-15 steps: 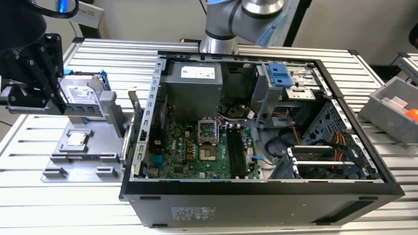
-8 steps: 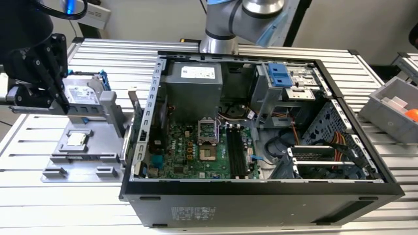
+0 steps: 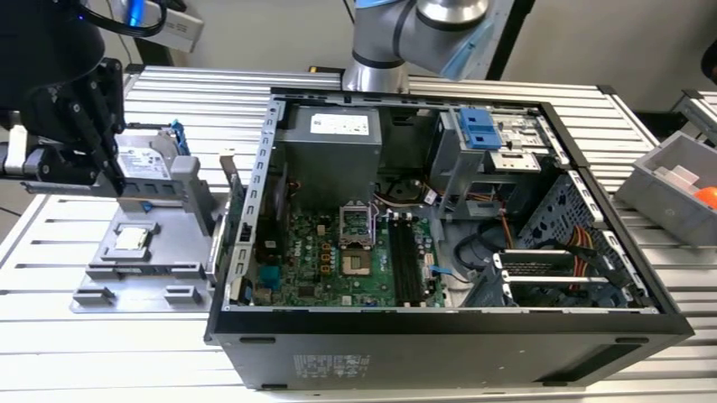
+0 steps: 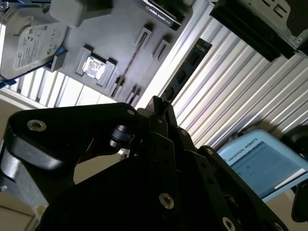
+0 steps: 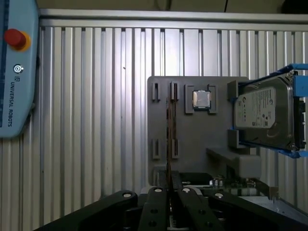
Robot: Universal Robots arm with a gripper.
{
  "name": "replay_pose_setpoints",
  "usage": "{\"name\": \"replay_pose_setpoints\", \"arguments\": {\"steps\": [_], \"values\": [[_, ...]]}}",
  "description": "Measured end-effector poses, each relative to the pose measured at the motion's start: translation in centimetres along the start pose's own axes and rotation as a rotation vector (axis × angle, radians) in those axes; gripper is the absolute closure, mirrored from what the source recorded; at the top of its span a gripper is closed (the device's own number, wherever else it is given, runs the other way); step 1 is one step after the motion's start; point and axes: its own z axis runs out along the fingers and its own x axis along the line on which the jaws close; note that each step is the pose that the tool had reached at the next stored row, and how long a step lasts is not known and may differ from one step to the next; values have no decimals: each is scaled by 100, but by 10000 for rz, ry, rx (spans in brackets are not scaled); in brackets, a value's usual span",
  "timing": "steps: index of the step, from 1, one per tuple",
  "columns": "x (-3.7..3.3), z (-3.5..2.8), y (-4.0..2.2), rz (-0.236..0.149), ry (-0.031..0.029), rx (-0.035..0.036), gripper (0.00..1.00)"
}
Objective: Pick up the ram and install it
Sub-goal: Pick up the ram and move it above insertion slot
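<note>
So the gripper (image 4: 161, 105) is clamped shut near the middle of the ram (image 4: 188, 65), and the stick pokes out on both sides of the fingertips. In the second wrist view it sits beside the grey holder (image 5: 192, 142) rather than in it, with the ribbed table (image 5: 96, 120) behind it. In the first wrist view you see it edge-on, as a thin line in front of the holder's narrow groove. All of this is at the exterior view's left, well apart from the open computer case (image 3: 448, 340).

What I'd worry about:
- The grip is only near the middle, so the free ends could tilt or twist in the jaws.
- The case wall stands between the holder and the black slots (image 3: 404, 260), so a low pass could clip the stick.
- A tilted stick wouldn't seat evenly, and pressing could bend it or hurt the slot.

Count:
- 2 rams
- 1 gripper
- 1 holder
- 1 hard drive (image 5: 263, 113)
- 1 processor chip (image 5: 201, 99)
- 1 case
- 1 grey bin (image 3: 661, 180)

I see at least 2 slots but can't count them for sure.
</note>
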Motion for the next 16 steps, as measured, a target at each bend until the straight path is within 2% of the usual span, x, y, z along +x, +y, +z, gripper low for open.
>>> {"name": "replay_pose_setpoints", "arguments": {"steps": [4, 7, 11, 15, 16], "values": [[-1, -4, -41, 4, 6, -71, 100], [-1, -5, -46, -23, 8, -31, 100], [-3, -7, -57, -146, 16, 120, 100], [-5, -9, -62, -320, 27, 446, 100], [-5, -8, -64, -347, 29, 469, 100]]}}
